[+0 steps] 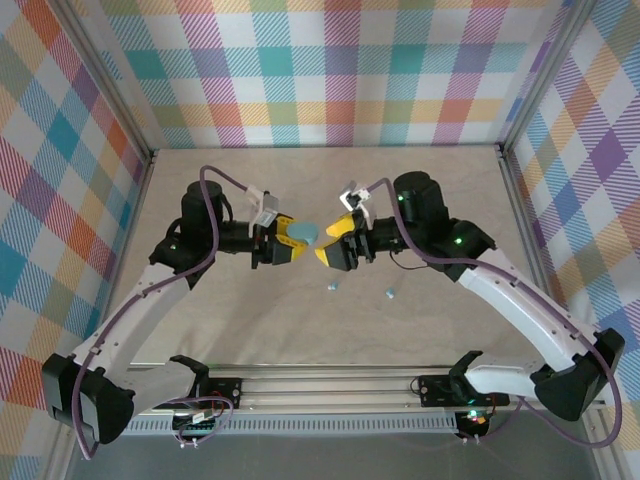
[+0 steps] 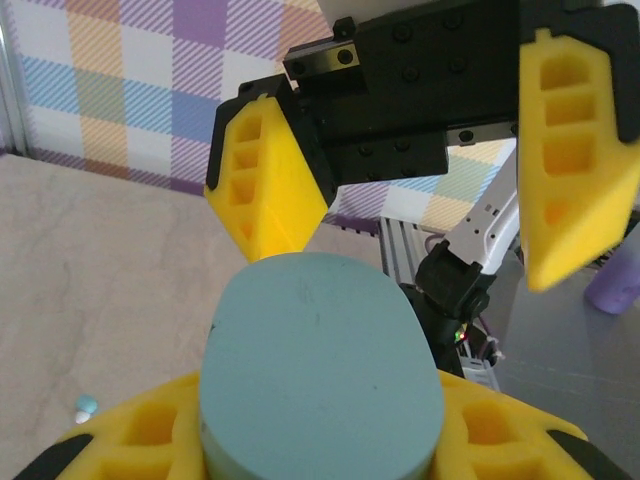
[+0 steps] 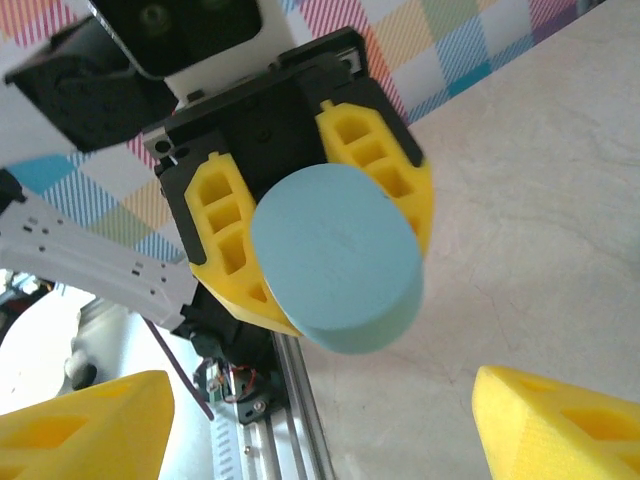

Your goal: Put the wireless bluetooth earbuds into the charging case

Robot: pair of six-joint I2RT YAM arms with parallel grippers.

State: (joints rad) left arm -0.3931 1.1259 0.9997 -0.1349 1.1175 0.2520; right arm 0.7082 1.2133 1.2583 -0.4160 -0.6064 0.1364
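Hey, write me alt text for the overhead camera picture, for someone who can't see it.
The left gripper holds a teal oval charging case at mid-table, facing the open right gripper. Two tiny light-blue earbuds lie loose on the beige table, just below them in the picture.

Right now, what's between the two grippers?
The teal case, clamped in the left gripper, fills the gap, facing the open right gripper. The top view shows it.

Bare table (image 1: 250,330) all around both earbuds (image 1: 331,287)
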